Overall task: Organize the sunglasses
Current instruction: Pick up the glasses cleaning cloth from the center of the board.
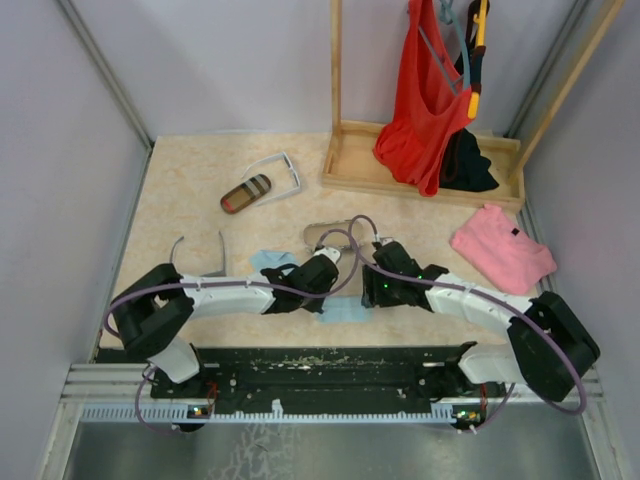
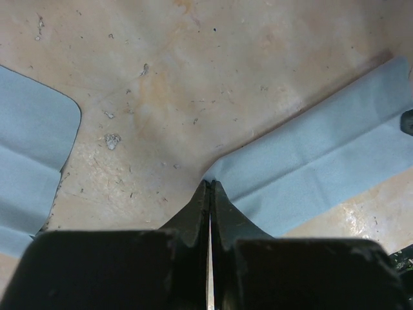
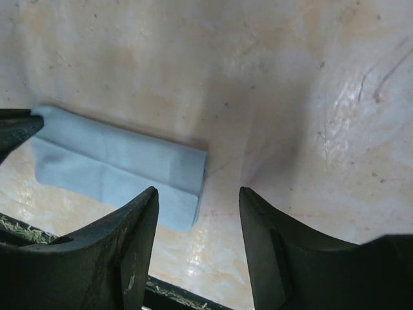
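Note:
The white-framed sunglasses (image 1: 279,171) lie at the back left, next to a brown-striped case (image 1: 245,193). The thin dark wire pair (image 1: 200,252) lies at the left, near my left arm. My left gripper (image 2: 210,183) (image 1: 322,296) is low over the table, jaws shut, pinching the corner of a folded light blue cloth (image 2: 322,161) (image 1: 347,311). Just to its right, my right gripper (image 3: 198,191) (image 1: 374,292) hangs open over that cloth's (image 3: 122,161) other end, with the cloth's edge between its fingers.
A second light blue cloth (image 2: 26,161) (image 1: 268,260) lies left of the left gripper. A grey-patterned case (image 1: 322,234) sits behind the two wrists. A wooden rack base (image 1: 350,170) with red and dark clothes stands at the back right, and a pink garment (image 1: 502,247) lies at the right.

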Robot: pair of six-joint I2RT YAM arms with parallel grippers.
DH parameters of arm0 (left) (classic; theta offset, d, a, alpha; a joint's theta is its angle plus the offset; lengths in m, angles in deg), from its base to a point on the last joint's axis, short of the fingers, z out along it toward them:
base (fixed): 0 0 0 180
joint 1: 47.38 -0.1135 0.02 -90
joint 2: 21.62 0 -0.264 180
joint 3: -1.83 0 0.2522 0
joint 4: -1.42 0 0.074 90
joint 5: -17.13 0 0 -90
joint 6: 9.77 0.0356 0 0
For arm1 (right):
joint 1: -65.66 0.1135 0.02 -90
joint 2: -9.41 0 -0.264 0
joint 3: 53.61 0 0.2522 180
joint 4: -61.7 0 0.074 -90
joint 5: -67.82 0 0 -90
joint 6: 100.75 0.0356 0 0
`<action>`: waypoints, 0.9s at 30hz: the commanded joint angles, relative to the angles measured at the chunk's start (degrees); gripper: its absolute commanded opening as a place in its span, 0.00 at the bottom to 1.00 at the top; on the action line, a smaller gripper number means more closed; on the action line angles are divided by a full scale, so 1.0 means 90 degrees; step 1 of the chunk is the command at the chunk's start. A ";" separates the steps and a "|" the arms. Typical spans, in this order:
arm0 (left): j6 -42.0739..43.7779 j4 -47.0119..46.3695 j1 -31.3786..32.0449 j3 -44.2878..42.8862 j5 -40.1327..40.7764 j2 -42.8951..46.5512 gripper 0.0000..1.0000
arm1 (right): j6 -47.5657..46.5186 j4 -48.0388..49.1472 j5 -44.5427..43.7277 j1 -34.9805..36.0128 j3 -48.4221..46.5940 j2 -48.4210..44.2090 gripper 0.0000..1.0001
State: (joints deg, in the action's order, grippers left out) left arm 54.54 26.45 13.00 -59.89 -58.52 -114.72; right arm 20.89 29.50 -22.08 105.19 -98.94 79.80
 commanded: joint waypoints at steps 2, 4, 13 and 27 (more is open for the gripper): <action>-0.0141 0.0285 0.0000 0.0478 -0.0175 -0.0099 0.01 | -0.0178 0.0085 -0.0550 0.0289 -0.0775 0.0498 0.53; -0.0154 0.0241 0.0000 0.0498 -0.0210 -0.0095 0.01 | -0.0253 -0.0104 -0.0767 0.0395 -0.1019 0.0754 0.53; -0.0161 -0.0022 0.0010 0.0581 -0.0351 -0.0105 0.01 | -0.0341 -0.0994 -0.1438 0.0827 -0.1712 0.1607 0.46; -0.0047 -0.0156 0.0007 0.0650 -0.0393 -0.0119 0.01 | -0.0262 -0.1079 -0.1270 0.0925 -0.1756 0.2000 0.36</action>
State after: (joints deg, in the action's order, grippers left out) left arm 51.92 20.81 12.57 -56.46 -59.04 -113.25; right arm 18.81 19.34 -33.69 112.40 -112.80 95.47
